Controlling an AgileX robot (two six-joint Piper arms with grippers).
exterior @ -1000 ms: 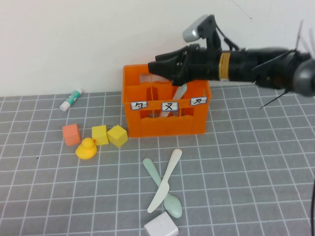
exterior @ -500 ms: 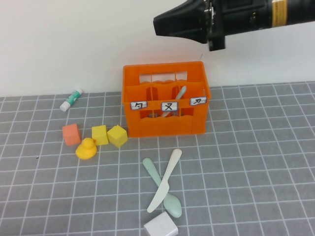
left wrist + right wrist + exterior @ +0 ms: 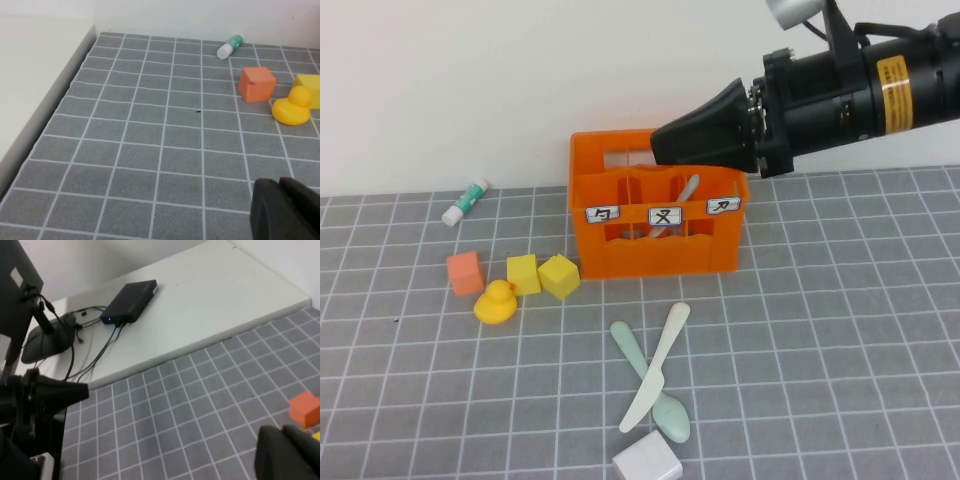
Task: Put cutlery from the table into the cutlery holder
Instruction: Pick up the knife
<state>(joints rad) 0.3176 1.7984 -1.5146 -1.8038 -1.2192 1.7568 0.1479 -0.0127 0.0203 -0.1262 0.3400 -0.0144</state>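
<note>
Our left hand sits out of the high view, low over the bare left part of the counter, closed with nothing in it. On that side lie a tube, an orange cube, two yellow cubes and a duck, none of them ours to move. In the cutlery holder the grey fork now leans in a middle compartment. A second ago our right hand was down at the crate with its jaws apart; it has since lifted and shut empty, and hangs above the back rim. So one piece is home. The knife and the spoon lie crossed in front, near a white block.
</note>
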